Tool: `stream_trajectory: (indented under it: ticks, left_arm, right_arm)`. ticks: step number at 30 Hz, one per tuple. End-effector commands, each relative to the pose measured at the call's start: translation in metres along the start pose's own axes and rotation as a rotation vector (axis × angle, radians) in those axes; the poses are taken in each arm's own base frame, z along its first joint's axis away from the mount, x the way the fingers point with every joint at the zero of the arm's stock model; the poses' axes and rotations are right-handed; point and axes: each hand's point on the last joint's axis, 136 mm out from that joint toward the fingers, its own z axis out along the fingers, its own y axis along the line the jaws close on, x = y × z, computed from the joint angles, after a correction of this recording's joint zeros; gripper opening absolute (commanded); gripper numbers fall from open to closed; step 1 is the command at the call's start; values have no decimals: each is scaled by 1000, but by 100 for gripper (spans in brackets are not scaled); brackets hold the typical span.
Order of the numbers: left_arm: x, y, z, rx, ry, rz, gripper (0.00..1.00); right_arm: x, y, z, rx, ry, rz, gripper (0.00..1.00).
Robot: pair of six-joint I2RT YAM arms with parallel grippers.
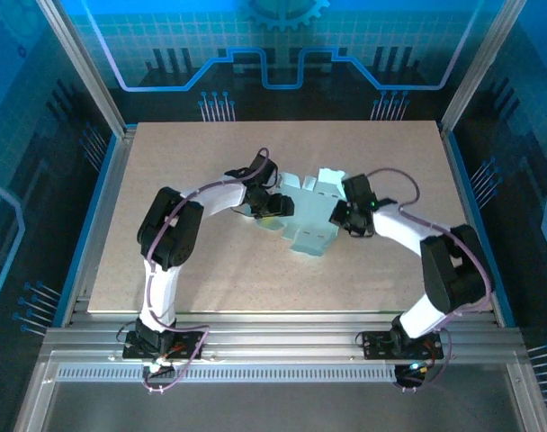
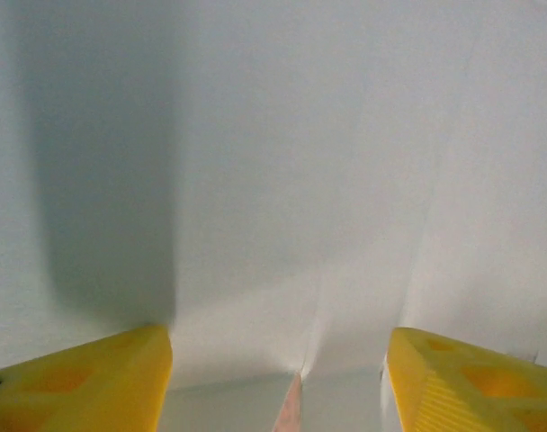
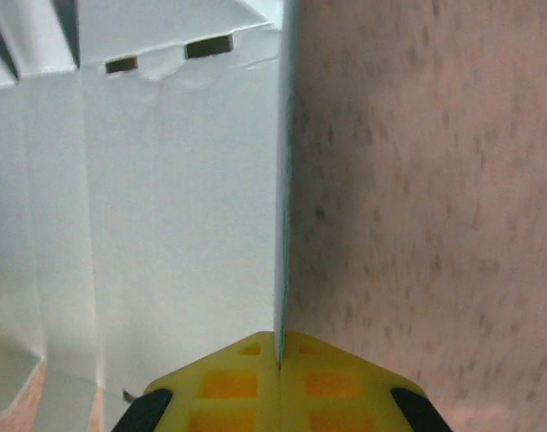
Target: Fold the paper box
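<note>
The paper box (image 1: 308,219), pale blue-green card partly raised out of flat, is seen near the middle of the worktop (image 1: 210,270) in the overhead view, with its flaps (image 1: 327,176) pointing toward both twelve and six o'clock. The left claw (image 1: 275,205) is placed at the box's nine o'clock side and the right claw (image 1: 347,216) at its three o'clock side, so that the card lies between the two. In the left wrist view the left claw (image 2: 278,382) is spread, its two yellow fingers (image 2: 85,382) set well apart at the bottom corners. A broad pale face of the box (image 2: 282,162), marked by a faint crease, is seen close before them; whether it is touched cannot be told. In the right wrist view the right claw (image 3: 278,360) is pressed together on a thin upright edge of the box (image 3: 165,234), which is pinched between the yellow pads (image 3: 228,382). Two small slots (image 3: 209,45) are cut in the card toward eleven o'clock, and the speckled worktop (image 3: 426,225) is seen at three o'clock of the pinched edge.
</note>
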Motion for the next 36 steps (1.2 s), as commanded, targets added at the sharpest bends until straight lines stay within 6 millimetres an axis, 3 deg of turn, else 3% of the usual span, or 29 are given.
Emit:
stream_trajectory:
  ticks: [1,6,11,14,19,23,28,36]
  left_arm:
    - [-17,-9,-50,-12,-114,18,74]
    - [-36,4,-83,8,-217,-12,82]
    - [-54,22,-87,86,-249,-58,89]
    - [-66,19,-85,172,-267,-46,90]
    - [-85,-10,-78,337,-310,121,88]
    - [-89,-11,-65,342,-280,240,86]
    - [-84,-18,-46,371,-191,286,71]
    - [-81,-8,-22,313,-140,263,59]
  right_arm:
    - [2,-25,-10,172,151,-349,0]
    - [-39,-31,-26,340,136,-609,0]
    - [-81,-30,-35,495,77,-780,0]
    - [-97,-22,-38,524,54,-843,0]
    - [-87,15,-37,286,45,-962,0]
    - [-75,43,-43,52,35,-1035,0]
    - [-77,57,-50,-54,47,-1054,0]
    - [-79,69,-51,-127,74,-1059,0]
